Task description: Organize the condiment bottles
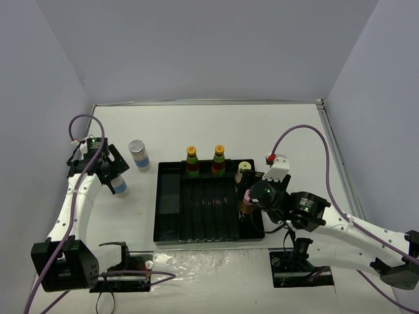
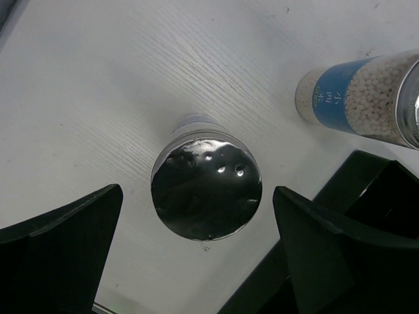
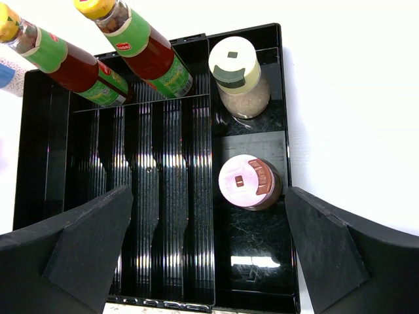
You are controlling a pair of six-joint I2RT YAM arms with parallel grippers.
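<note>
A black divided tray (image 1: 159, 203) holds two green-necked, orange-capped bottles (image 1: 192, 162) (image 1: 219, 160) at its back. Its right column holds a yellow-green-capped bottle (image 1: 245, 171) and a pink-capped bottle (image 1: 247, 201). My right gripper (image 3: 209, 191) hangs open above the tray, and the pink cap (image 3: 247, 182) stands just ahead of its right finger. Two blue-labelled, silver-lidded shakers stand on the table left of the tray. My left gripper (image 2: 198, 190) is open directly over one lid (image 2: 206, 185); the other shaker (image 2: 366, 98) stands apart just behind and to the right.
The tray's ribbed middle section (image 3: 163, 196) and its narrow left compartment (image 1: 168, 193) hold nothing. Grey walls enclose the table on three sides. Purple cables loop off both arms. The arm mounts (image 1: 124, 273) (image 1: 301, 268) sit at the near edge.
</note>
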